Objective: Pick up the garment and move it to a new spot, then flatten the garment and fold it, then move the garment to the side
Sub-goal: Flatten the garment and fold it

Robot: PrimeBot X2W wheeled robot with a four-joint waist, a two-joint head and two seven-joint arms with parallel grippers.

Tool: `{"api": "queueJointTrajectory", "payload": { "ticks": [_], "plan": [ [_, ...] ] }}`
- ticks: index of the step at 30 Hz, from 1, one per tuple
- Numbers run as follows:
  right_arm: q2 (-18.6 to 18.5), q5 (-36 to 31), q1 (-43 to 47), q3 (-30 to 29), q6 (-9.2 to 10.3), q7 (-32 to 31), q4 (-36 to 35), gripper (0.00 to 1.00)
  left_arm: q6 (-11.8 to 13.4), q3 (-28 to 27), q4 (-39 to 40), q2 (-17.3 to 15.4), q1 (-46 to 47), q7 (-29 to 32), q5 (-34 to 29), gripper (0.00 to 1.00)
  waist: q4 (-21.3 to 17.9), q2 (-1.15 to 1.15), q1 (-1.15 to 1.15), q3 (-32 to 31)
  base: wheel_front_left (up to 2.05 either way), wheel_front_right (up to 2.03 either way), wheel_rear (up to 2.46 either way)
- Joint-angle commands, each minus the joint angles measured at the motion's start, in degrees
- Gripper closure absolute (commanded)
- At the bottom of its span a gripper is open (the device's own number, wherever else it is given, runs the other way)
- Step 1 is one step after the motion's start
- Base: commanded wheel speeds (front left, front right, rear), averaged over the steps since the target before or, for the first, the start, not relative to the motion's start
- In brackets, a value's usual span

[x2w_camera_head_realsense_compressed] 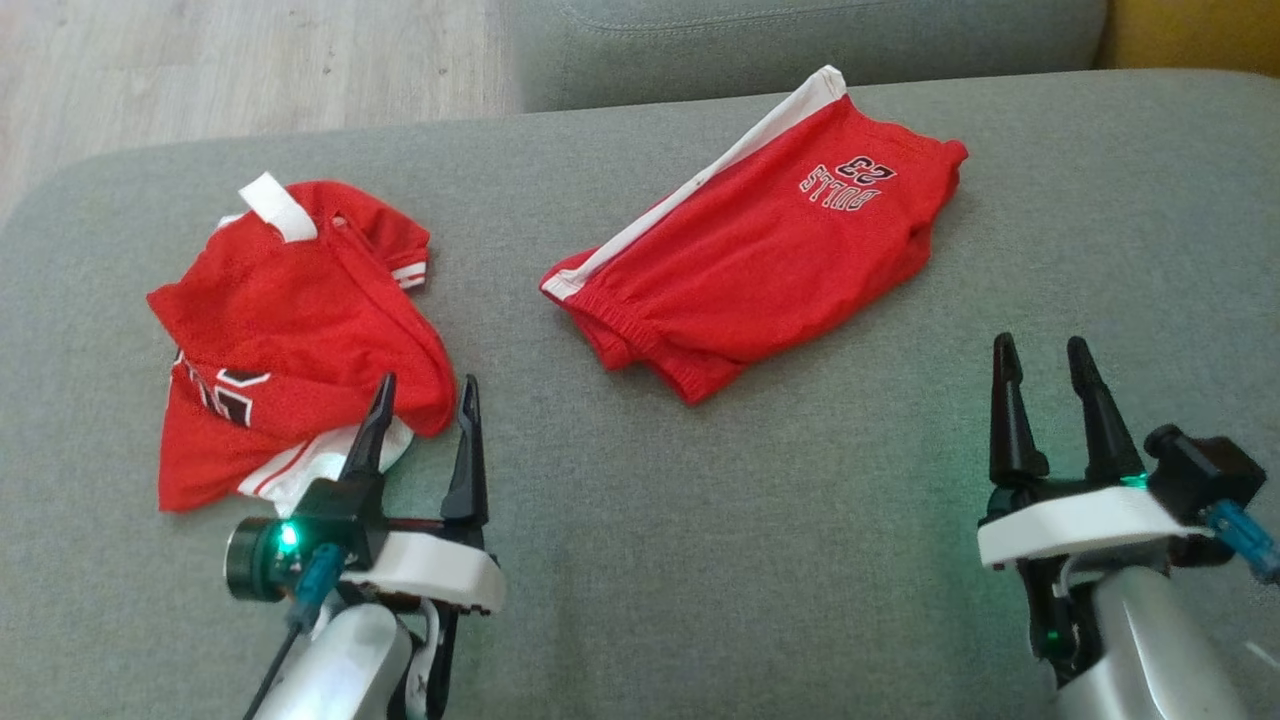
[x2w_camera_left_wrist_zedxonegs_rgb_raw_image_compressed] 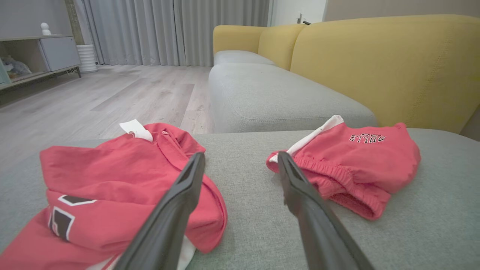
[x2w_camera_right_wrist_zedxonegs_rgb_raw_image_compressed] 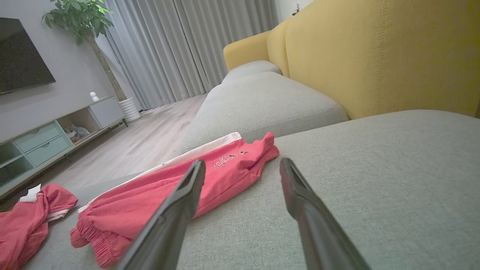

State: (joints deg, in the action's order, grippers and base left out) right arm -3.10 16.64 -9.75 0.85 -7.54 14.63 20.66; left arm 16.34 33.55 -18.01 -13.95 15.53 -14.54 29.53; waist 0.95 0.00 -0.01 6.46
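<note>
Two red garments lie on the grey sofa seat (x2w_camera_head_realsense_compressed: 700, 560). A crumpled red jersey (x2w_camera_head_realsense_compressed: 290, 330) (x2w_camera_left_wrist_zedxonegs_rgb_raw_image_compressed: 112, 187) (x2w_camera_right_wrist_zedxonegs_rgb_raw_image_compressed: 26, 217) with white trim sits at the left. Red shorts (x2w_camera_head_realsense_compressed: 760, 240) (x2w_camera_left_wrist_zedxonegs_rgb_raw_image_compressed: 348, 161) (x2w_camera_right_wrist_zedxonegs_rgb_raw_image_compressed: 176, 183) with a white side stripe and "BULLS 23" print lie folded in the middle. My left gripper (x2w_camera_head_realsense_compressed: 425, 385) (x2w_camera_left_wrist_zedxonegs_rgb_raw_image_compressed: 240, 161) stands open at the jersey's near right edge, nothing between its fingers. Well to the right of the shorts, my right gripper (x2w_camera_head_realsense_compressed: 1040, 345) (x2w_camera_right_wrist_zedxonegs_rgb_raw_image_compressed: 240, 165) hovers open and empty over bare cushion.
A second grey cushion (x2w_camera_left_wrist_zedxonegs_rgb_raw_image_compressed: 270, 93) and yellow backrests (x2w_camera_right_wrist_zedxonegs_rgb_raw_image_compressed: 375, 56) lie beyond. Wooden floor (x2w_camera_head_realsense_compressed: 230, 70) borders the seat's far left edge. A TV unit (x2w_camera_right_wrist_zedxonegs_rgb_raw_image_compressed: 56, 131), a plant (x2w_camera_right_wrist_zedxonegs_rgb_raw_image_compressed: 80, 17) and curtains (x2w_camera_left_wrist_zedxonegs_rgb_raw_image_compressed: 180, 30) stand across the room.
</note>
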Motion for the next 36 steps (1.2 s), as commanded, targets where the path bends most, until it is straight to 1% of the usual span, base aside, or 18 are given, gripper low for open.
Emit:
{"api": "queueJointTrajectory", "payload": {
  "ticks": [1, 6, 11, 16, 19, 23, 27, 30, 31, 36],
  "plan": [
    [0.2, 0.0, -1.2, 1.6, 0.05, 0.4, -2.4, 0.0, -0.6, -3.1, 2.0, -0.3, 1.7, -0.5, -1.0, 0.0, 0.1, 0.0, 0.01, 0.1, 0.0, 0.0, 0.0],
    [0.2, -0.6, -1.5, 1.2, 0.05, -0.1, -3.4, 0.0, -2.8, -4.9, 1.8, 1.5, 1.6, -0.5, -3.4, 0.0, 0.7, 0.0, 0.01, 1.1, 0.0, 0.0, 0.0],
    [0.2, -3.4, -3.8, 0.0, 0.05, -2.1, -4.5, 0.0, -4.7, -6.0, 1.7, 3.0, 2.8, -0.5, -5.6, 0.0, 1.9, 0.0, 0.01, 4.0, 0.0, 0.0, 0.0],
    [0.2, -7.7, -10.1, -3.7, 0.05, -6.9, -5.1, 0.0, -6.2, -6.8, 1.3, 4.3, 4.6, -0.5, -7.3, 0.0, 3.7, 0.0, 0.01, 7.6, 0.0, 0.0, 0.0],
    [0.2, -9.5, -15.2, -6.3, 0.05, -11.4, -4.3, 0.0, -7.1, -7.1, 1.1, 5.1, 5.6, -0.5, -8.2, 0.0, 5.0, 0.0, 0.01, 9.6, 0.0, 0.0, 0.0],
    [-1.3, -12.1, -22.2, -9.1, 0.05, -17.7, -0.4, 0.0, -8.1, -7.8, 0.7, 6.3, 7.0, -0.5, -9.2, 0.0, 7.2, 0.0, 0.01, 11.7, 0.0, 0.0, 0.0],
    [-2.9, -13.3, -28.9, -13.1, 0.05, -23.1, 6.5, 0.0, -9.0, -8.0, 0.0, 7.4, 7.9, -0.5, -10.1, 0.0, 9.5, 0.0, 0.01, 13.6, 0.0, 0.0, 0.0],
    [-5.0, -16.3, -33.1, -16.1, 0.05, -25.2, 11.9, 0.0, -9.6, -8.0, -0.3, 8.1, 8.8, -0.5, -10.7, 0.0, 11.1, 0.0, 0.01, 15.2, 0.0, 0.0, 0.0],
    [-5.0, -16.3, -33.1, -16.1, 0.05, -25.2, 11.9, 0.0, -9.6, -8.0, -0.3, 8.1, 8.8, -0.5, -10.7, 0.0, 11.1, 0.0, 0.01, 15.2, 0.0, 0.0, 0.0],
    [-7.2, -21.7, -38.6, -21.8, 0.05, -26.6, 19.9, 0.0, -10.4, -8.1, -0.5, 9.2, 9.9, -0.5, -11.5, 0.0, 13.0, 0.0, 0.01, 17.5, 0.0, 0.0, 0.0]
  ]
}}
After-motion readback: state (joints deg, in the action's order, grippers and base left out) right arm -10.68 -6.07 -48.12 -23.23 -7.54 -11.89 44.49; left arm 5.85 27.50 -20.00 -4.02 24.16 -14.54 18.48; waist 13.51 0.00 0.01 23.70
